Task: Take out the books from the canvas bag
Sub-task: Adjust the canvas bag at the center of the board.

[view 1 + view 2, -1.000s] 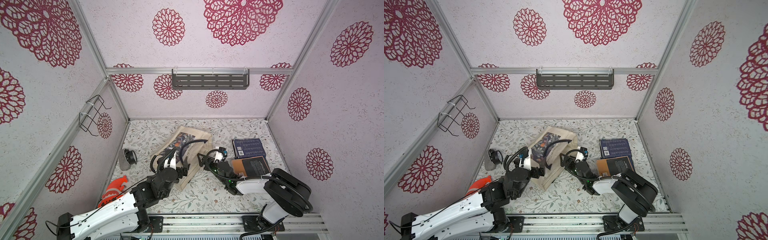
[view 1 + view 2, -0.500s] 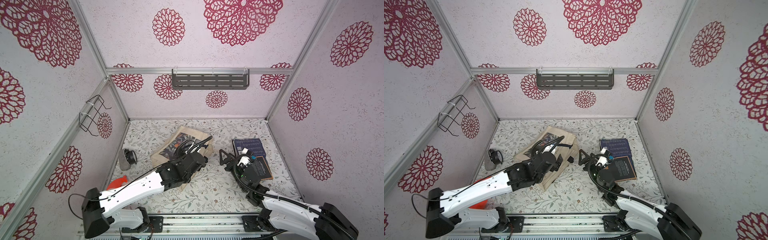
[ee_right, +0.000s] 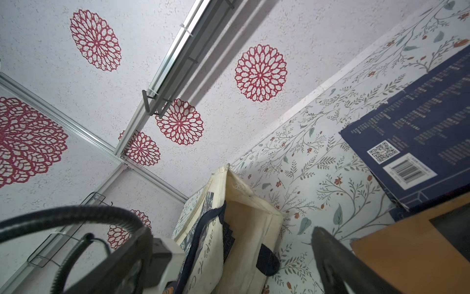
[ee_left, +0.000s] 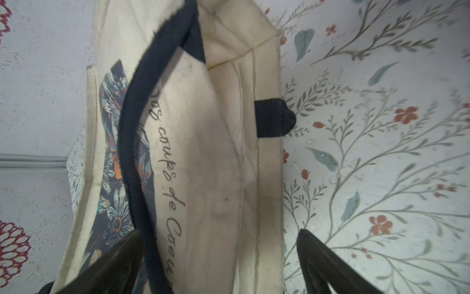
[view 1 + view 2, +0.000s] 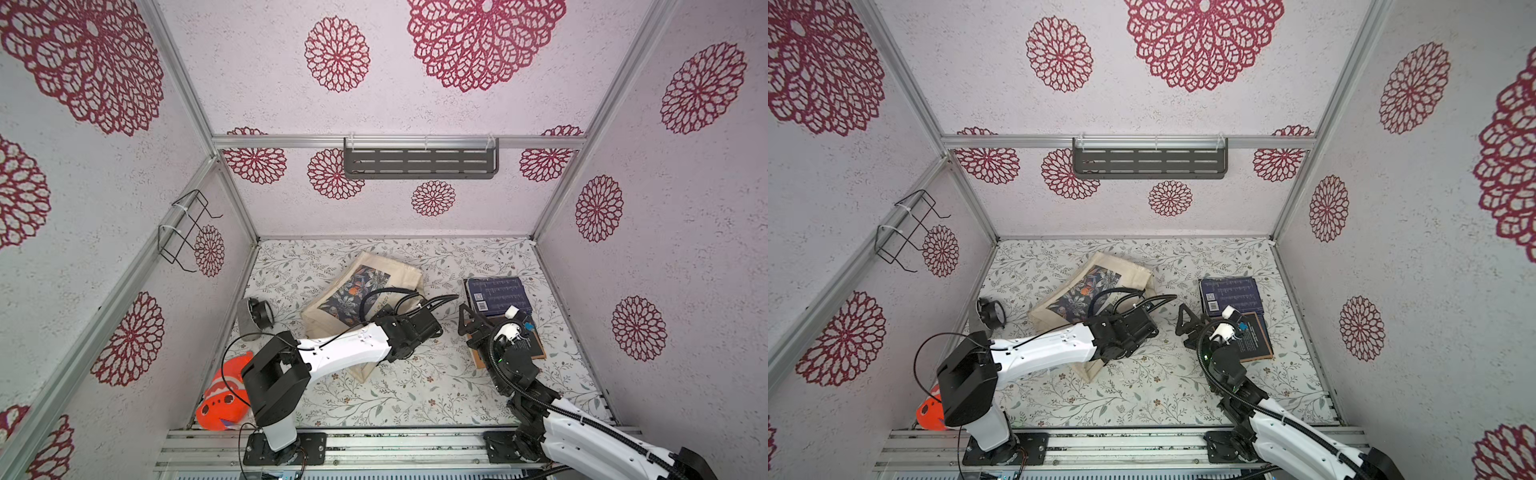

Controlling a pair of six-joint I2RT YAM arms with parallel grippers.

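Showing only in the right wrist view: books (image 3: 228,238) inside canvas bag (image 3: 244,216).

Bare table (image 5: 415,390) is lying open in front; a lane is showing between the canvas bag (image 5: 399,272) and the books (image 5: 498,293); the left arm (image 5: 349,351) is sprawling over the bag, a navy strap (image 4: 129,152) lying beside its mouth

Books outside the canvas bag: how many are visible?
2. A dark-blue book lies by the right wall; an orange-edged book beside it, under the right arm. More may hide in the canvas bag.
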